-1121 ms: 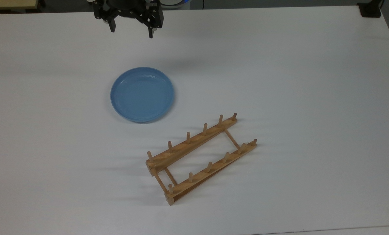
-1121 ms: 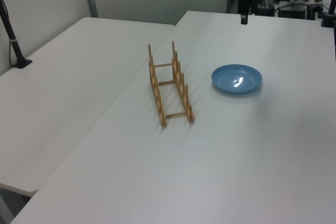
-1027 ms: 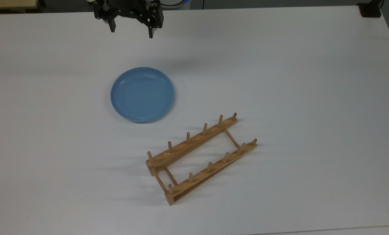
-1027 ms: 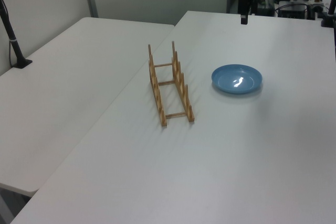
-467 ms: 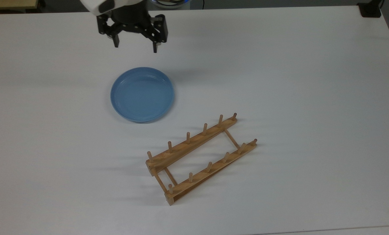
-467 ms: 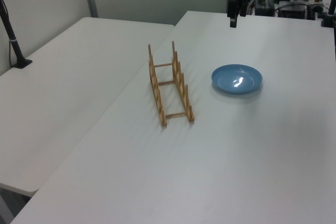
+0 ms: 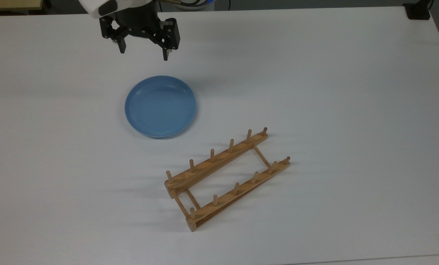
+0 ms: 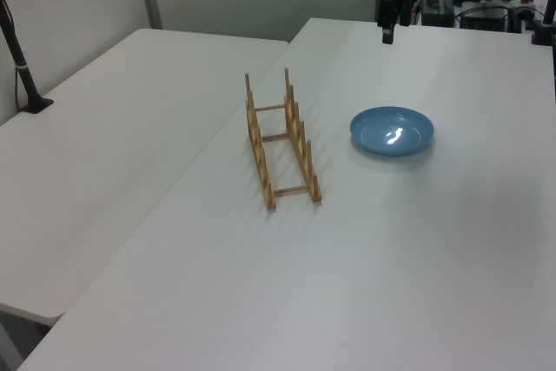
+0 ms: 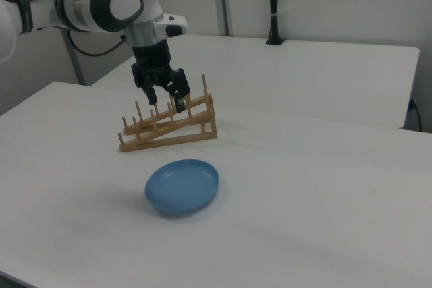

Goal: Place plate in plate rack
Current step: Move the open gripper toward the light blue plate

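Pincer (image 7: 143, 55) now nearer plate (image 7: 160, 106)

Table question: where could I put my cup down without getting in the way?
Most of the table is bare: the whole stretch at the top view's right of the rack, and the strip along the top view's left edge. It is busier around the plate, with the open gripper hanging just beyond it.

Glossy smooth blue plate (image 7: 160, 106); pale bare wooden rack (image 7: 227, 178); matt white table (image 7: 333, 92); gripper (image 7: 143, 55) of matt black plastic
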Motion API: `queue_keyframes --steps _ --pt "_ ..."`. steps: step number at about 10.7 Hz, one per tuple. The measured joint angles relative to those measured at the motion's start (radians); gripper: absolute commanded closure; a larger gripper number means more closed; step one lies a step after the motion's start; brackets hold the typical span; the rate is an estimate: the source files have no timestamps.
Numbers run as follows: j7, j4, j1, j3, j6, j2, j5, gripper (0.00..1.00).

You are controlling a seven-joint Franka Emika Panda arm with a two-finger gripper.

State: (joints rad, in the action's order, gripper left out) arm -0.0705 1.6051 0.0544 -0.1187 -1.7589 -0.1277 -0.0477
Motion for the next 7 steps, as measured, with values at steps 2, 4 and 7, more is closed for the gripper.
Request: queue_keyframes --steps 2,4,7 --pt "0.0 -0.001 -0.012 -0.002 0.0 -0.002 0.0 0.0" --pt "0.002 -0.003 -0.015 -0.002 0.0 -0.002 0.0 0.0" --pt "0.002 -0.009 -0.015 -0.001 -0.024 -0.003 0.0 0.0"
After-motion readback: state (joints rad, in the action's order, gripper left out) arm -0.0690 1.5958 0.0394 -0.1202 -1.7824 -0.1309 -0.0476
